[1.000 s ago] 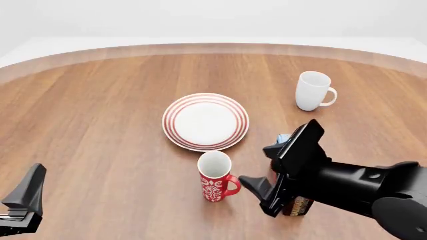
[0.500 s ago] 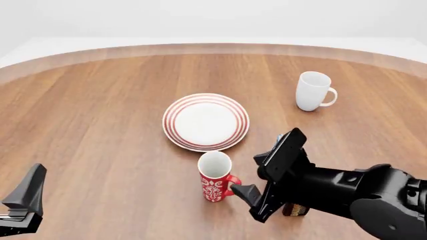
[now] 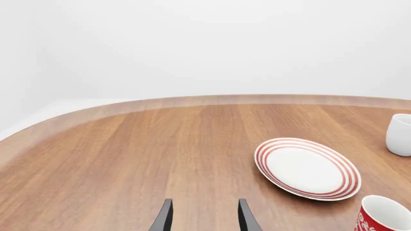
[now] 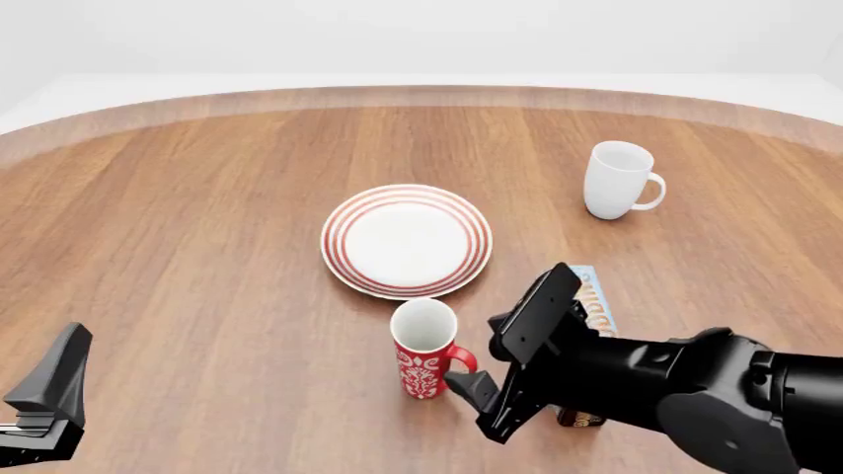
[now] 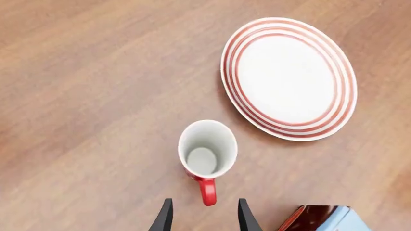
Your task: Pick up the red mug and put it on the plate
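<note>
right gripper lined up on the mug handle

the red mug (image 4: 424,348) stood upright on the table (image 4: 197,217), mouth up, its long axis vertical, just on the near side of the plate (image 4: 406,240) and, as far as the front view showed, not touching it. its loop handle (image 5: 207,191) pointed toward the right arm. in the right wrist view the handle sat straight ahead of the 2 fingertips (image 5: 165,216), in line with the gap between them and very near, but nothing was yet between them. the right gripper (image 4: 498,383) was released, jaws apart and holding nothing, just beside the mug on its right. the left gripper (image 3: 204,219) was also spread and empty, low at the near left corner, well apart from the mug, so the right arm was plainly the nearer 1.

the coming move likely turned on that alignment: a short push forward along the fingers should bring the handle or mug wall between the jaws. the plate lay beyond the mug, away from the arms. a white mug (image 4: 617,179) stood far right, and a small box (image 4: 595,308) lay partly hidden under the right arm.
</note>
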